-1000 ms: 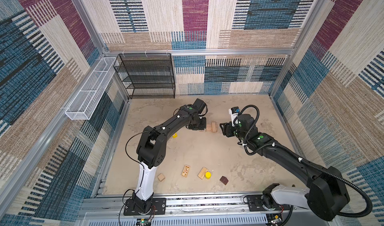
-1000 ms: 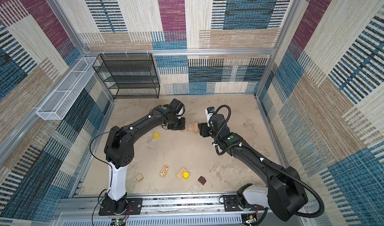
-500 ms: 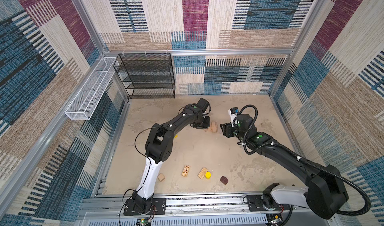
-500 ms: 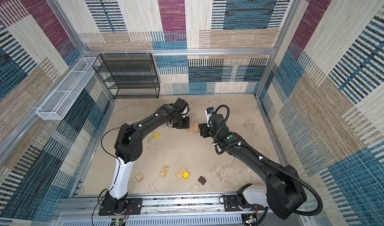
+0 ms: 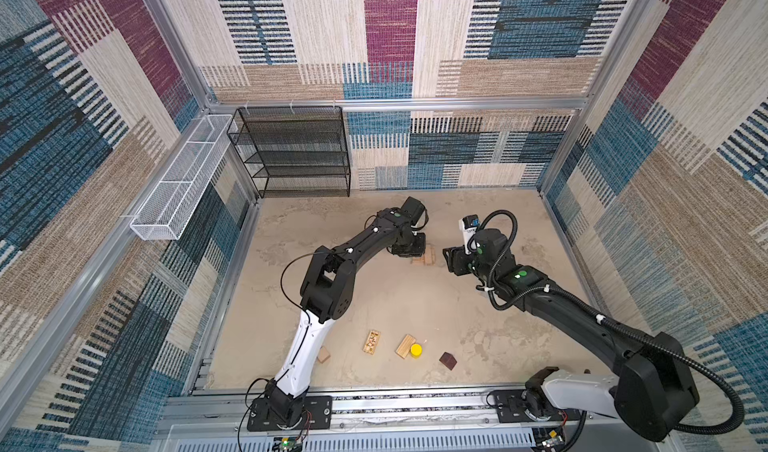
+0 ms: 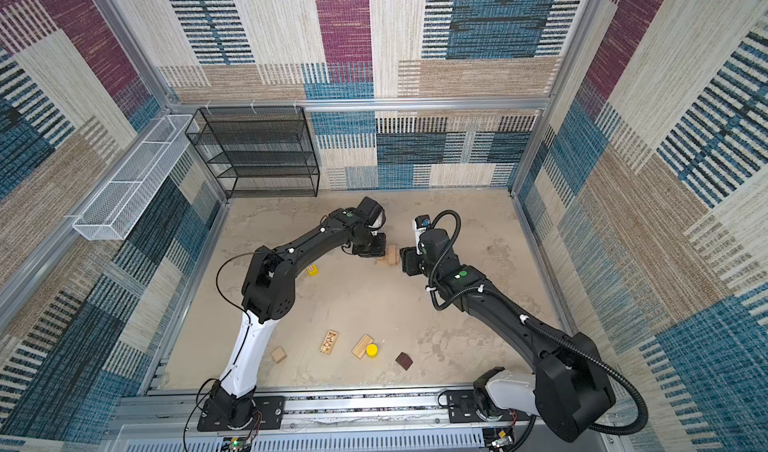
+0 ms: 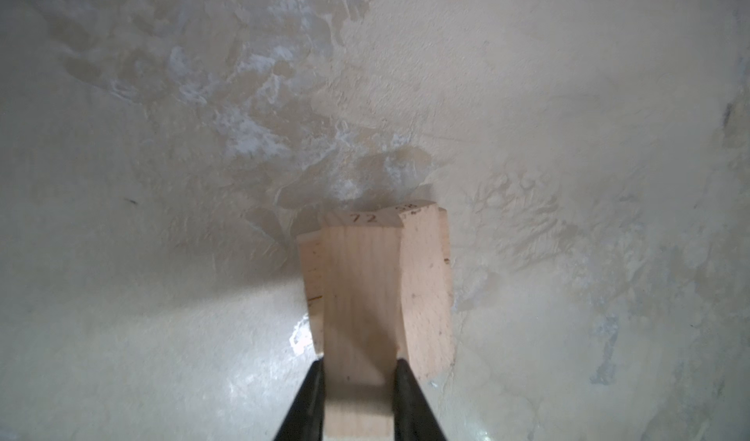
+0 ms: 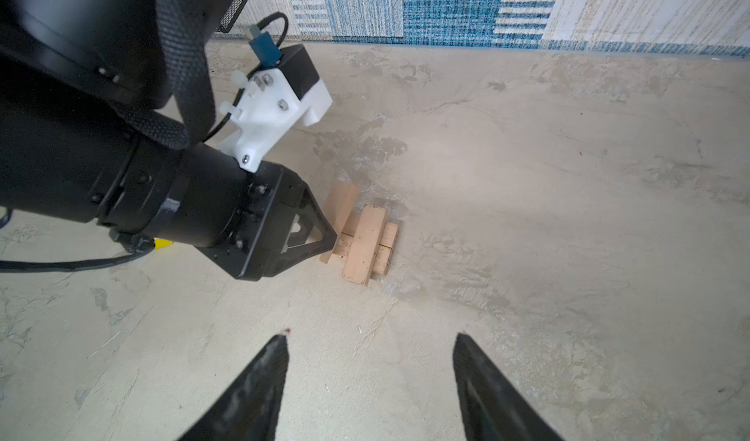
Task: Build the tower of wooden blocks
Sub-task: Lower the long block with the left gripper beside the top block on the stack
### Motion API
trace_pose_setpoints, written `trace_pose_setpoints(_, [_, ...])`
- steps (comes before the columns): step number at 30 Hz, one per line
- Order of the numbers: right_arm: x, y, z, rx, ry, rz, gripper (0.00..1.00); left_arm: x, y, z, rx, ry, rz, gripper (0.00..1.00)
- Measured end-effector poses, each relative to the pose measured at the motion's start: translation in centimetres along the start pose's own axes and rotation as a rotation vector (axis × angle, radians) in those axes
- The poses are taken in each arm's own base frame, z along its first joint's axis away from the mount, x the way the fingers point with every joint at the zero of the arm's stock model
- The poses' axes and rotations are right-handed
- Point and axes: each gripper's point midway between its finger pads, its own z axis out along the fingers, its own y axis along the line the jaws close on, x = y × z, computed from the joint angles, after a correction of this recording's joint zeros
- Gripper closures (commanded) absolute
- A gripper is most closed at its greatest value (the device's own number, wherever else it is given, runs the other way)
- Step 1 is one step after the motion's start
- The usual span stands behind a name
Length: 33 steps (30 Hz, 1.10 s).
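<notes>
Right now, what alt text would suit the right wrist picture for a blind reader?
The black left gripper grips a pale plank beside a low stack of crossed pale planks on the beige floor. The right gripper's two dark fingers stand open and empty in the foreground.

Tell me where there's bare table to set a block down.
Roomiest: the table middle, between the plank stack and the loose blocks at the front. The far right corner is bare. Crowded: around the stack, where the left gripper grips a plank and the open right gripper hovers.
</notes>
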Motion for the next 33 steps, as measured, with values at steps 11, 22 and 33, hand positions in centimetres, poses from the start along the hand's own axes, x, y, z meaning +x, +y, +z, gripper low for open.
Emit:
trace_pose_setpoints(11, [0.11, -0.07, 0.04, 0.002, 0.003, 0.000, 0.33, 0.21, 0.53, 0.73, -0.029, 0.009, -0.002, 1.00])
trace_pose_setpoints(22, [0.58, -0.22, 0.08, 0.005, 0.014, 0.000, 0.33, 0.47, 0.65, 0.87, -0.035, 0.024, -0.008, 0.96])
trace_pose_setpoints(33, [0.77, -0.25, -0.11, 0.003, 0.013, 0.005, 0.33, 0.71, 0.35, 0.83, -0.021, 0.038, -0.009, 0.90])
